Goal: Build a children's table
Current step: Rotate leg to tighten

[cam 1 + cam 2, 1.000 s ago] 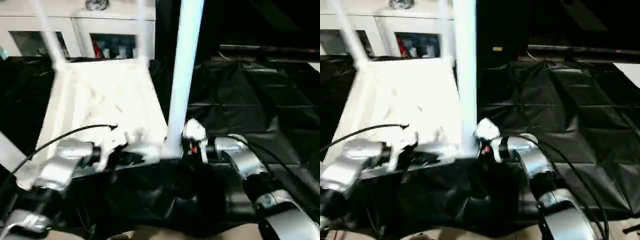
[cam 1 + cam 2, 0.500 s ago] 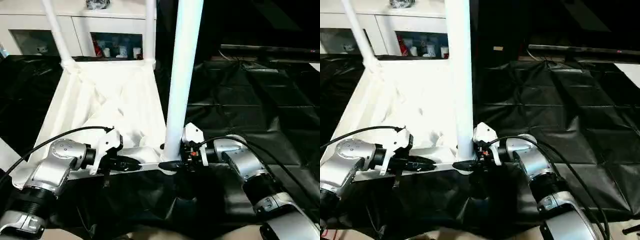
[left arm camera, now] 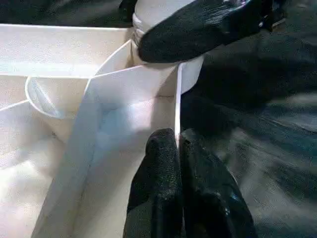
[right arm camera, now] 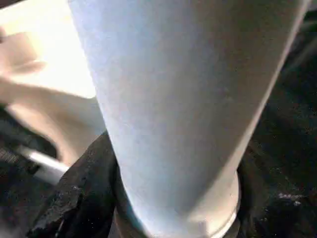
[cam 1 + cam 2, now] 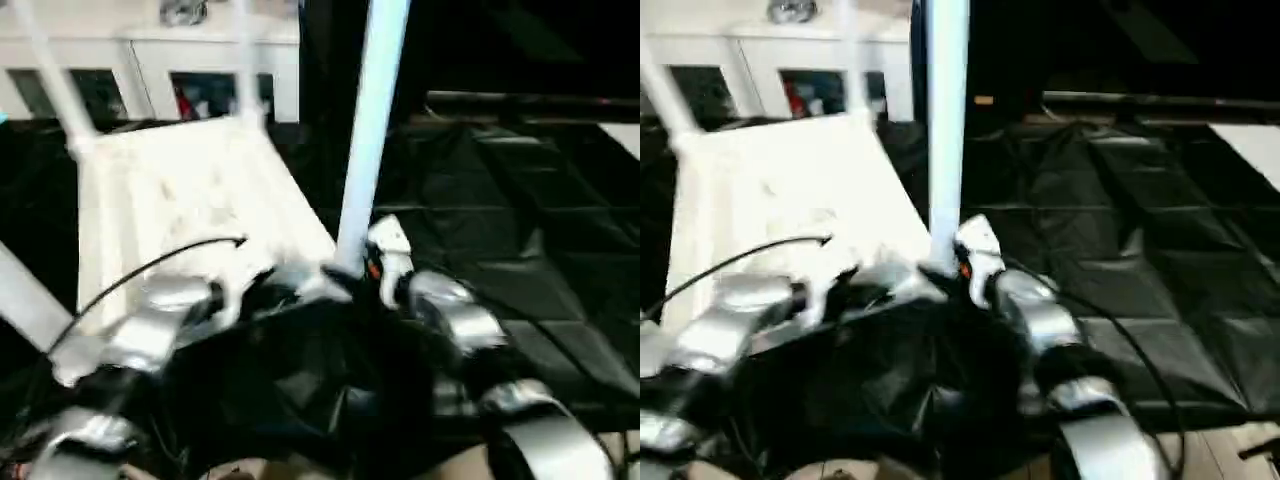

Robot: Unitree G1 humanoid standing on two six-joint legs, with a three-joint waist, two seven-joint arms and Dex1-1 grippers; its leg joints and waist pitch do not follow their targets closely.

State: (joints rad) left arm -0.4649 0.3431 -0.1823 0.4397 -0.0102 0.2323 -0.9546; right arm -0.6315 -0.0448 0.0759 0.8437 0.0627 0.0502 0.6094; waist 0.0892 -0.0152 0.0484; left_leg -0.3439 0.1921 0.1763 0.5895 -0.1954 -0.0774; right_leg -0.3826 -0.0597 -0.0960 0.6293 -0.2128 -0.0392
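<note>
Black plastic sheeting (image 5: pixel 520 200) covers the whole work area, and the tabletop (image 5: pixel 180 190) lies on it upside down, ribbed underside up, right in front of the robot with a white cabinet (image 5: pixel 150 80) behind it. Two legs already stand in the far corner sockets, and a third leg (image 5: pixel 365 150) rises from the near corner socket on the robot's right. Looks like hollow plastic all round, so I'd guess light and fairly stiff, but smooth and probably slippery on the tubes. Best hold on a leg seems low down by the socket, where you can push straight along it without levering it sideways; the thin rim wall is the obvious handle for the top. That's pretty much what's happening: the left tool (image 3: pixel 178 148) has its fingers pressed together, pinching the thin edge wall of the tabletop near that corner, and the right tool (image 4: pixel 163 198) is wrapped around the base of the leg just above the socket, fingers part-spread to the tube's width.
</note>
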